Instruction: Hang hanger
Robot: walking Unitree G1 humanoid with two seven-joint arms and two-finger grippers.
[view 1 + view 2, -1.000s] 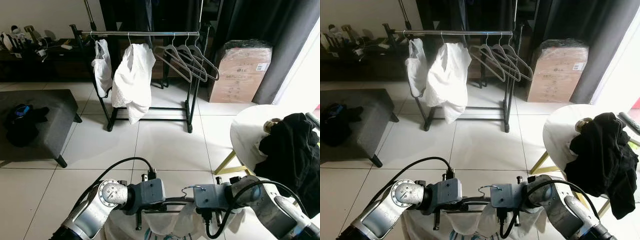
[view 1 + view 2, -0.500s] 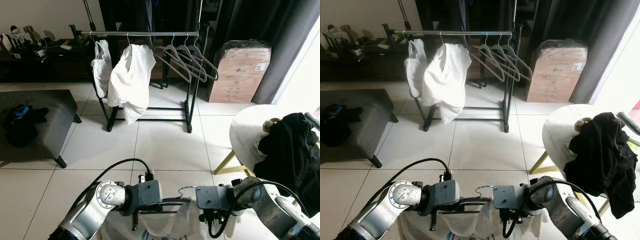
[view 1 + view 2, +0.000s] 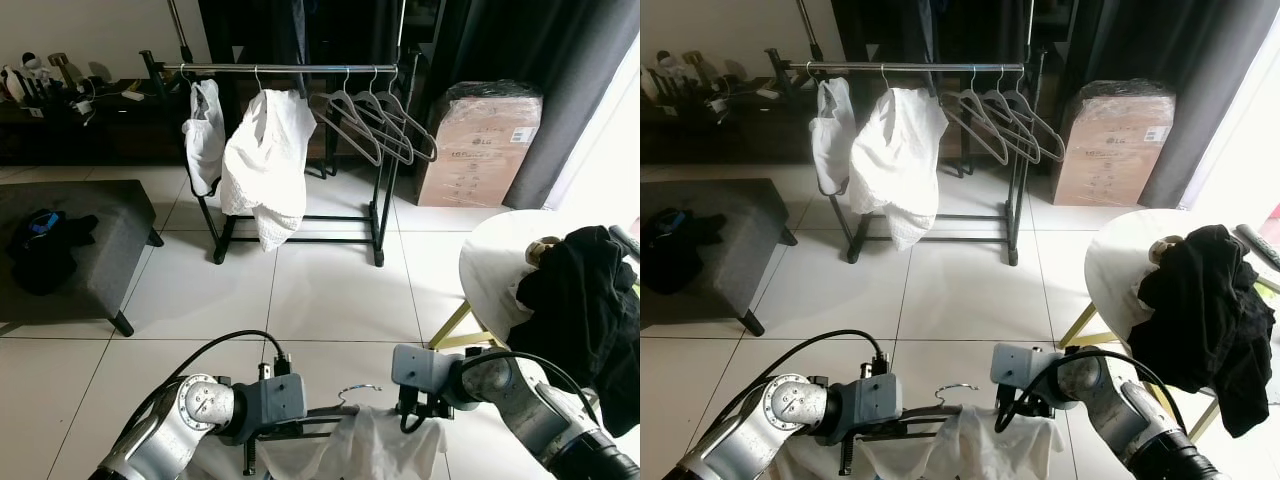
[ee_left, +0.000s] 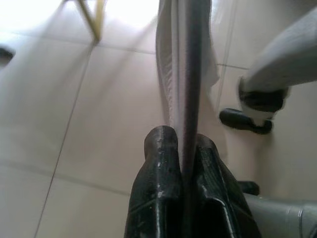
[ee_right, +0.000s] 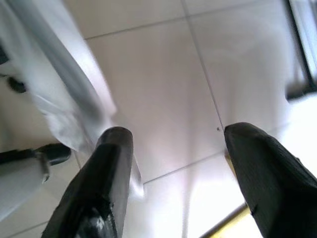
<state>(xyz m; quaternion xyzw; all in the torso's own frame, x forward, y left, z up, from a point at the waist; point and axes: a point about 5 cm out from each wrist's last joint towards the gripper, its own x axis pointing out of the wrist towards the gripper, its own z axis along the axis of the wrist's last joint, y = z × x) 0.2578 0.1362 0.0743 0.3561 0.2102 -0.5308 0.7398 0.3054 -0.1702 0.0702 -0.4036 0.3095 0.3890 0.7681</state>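
Observation:
A metal hanger (image 3: 358,392) carrying a white garment (image 3: 372,448) hangs low in front of me, over the tiled floor. My left gripper (image 4: 181,136) is shut on the hanger's arm, with the cloth draped just past its fingertips. Beside the garment on its right, my right gripper (image 5: 173,139) is open and holds nothing; its wrist (image 3: 420,372) sits close to the hanger's hook. Across the room stands the black clothes rack (image 3: 290,67). It holds two white garments (image 3: 265,160) at left and three empty grey hangers (image 3: 375,125) at right.
A dark ottoman (image 3: 100,215) with black clothes (image 3: 45,245) stands at left. A round white table (image 3: 495,265) piled with black clothing (image 3: 585,300) is at right. A wrapped cardboard box (image 3: 478,145) sits beside the rack. Tiled floor lies between me and the rack.
My right gripper has let go of the hanger near its hook, opened and drawn off to the right. The left arm has sunk lower with the hanger and garment.

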